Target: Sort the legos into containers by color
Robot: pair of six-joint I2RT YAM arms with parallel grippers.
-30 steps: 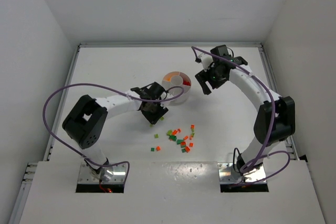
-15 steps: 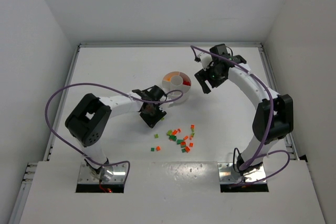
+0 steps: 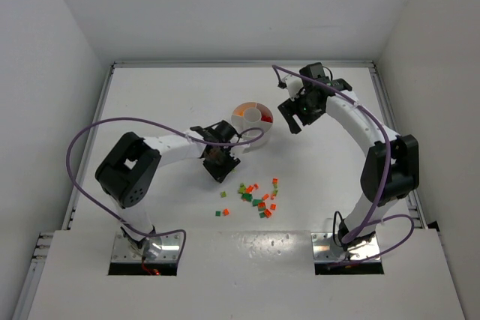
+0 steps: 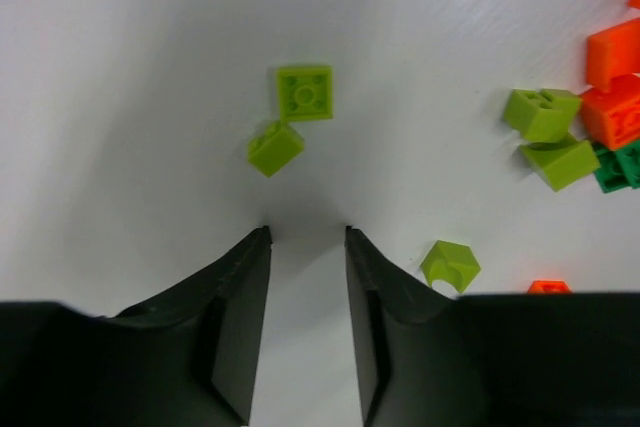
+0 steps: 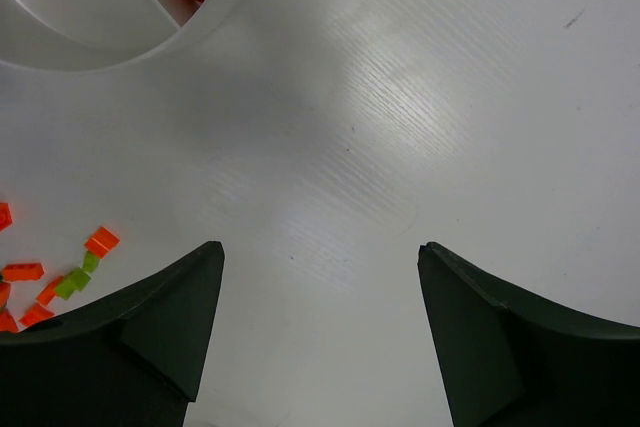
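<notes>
The table (image 3: 150,110) carries the low white dish (image 5: 130,52) toward its far middle, with red bricks in one wedge and orange in another. The loose legos (image 3: 259,198) lie scattered nearer the arm bases, well apart from the dish.

The right gripper (image 5: 320,252) hangs just beside the dish, jaws spread wide and empty, far from the scatter. The left gripper (image 4: 307,237) hovers low at the scatter's left edge, so it is the nearer arm. Its jaws stand narrowly apart with only bare table between them.

Straight ahead of that gap, slightly to its left, lie two lime bricks touching at a corner. The tilted brick (image 4: 275,147) is nearer and turned corner-on. The flat brick (image 4: 305,92) beyond it sits hollow side up and square, showing no long axis. Taking either probably calls for a short advance.
</notes>
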